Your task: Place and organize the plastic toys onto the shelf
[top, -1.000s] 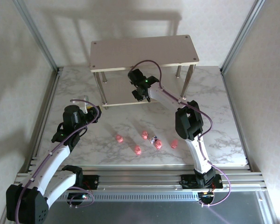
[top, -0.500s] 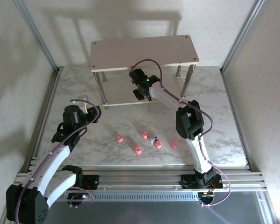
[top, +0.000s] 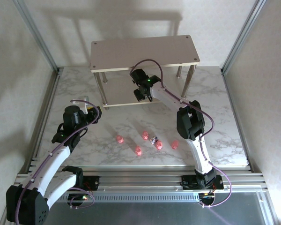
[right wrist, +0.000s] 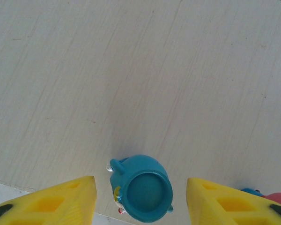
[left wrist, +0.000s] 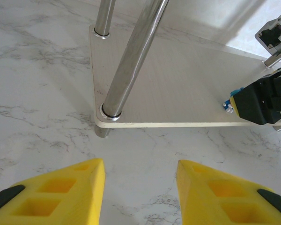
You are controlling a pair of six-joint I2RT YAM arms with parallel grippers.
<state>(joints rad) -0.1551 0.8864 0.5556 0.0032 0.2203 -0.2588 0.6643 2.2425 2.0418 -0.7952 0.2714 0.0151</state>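
Blue toy (right wrist: 144, 188) is sitting on the shelf (right wrist: 131, 70) between my wide right fingers (right wrist: 51, 201); left fingers (left wrist: 61, 192) are hanging wide, empty; pink toys (top: 138, 150) are waiting.

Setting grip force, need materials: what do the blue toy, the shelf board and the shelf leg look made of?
Blue toy: likely moulded plastic, smooth and slightly glossy, with a mostly teal colour.
Shelf board: pale wood or laminate, matte, with fine straight grain lines; which of the two is unclear.
Shelf leg: metal, polished, with mirror-like reflections.
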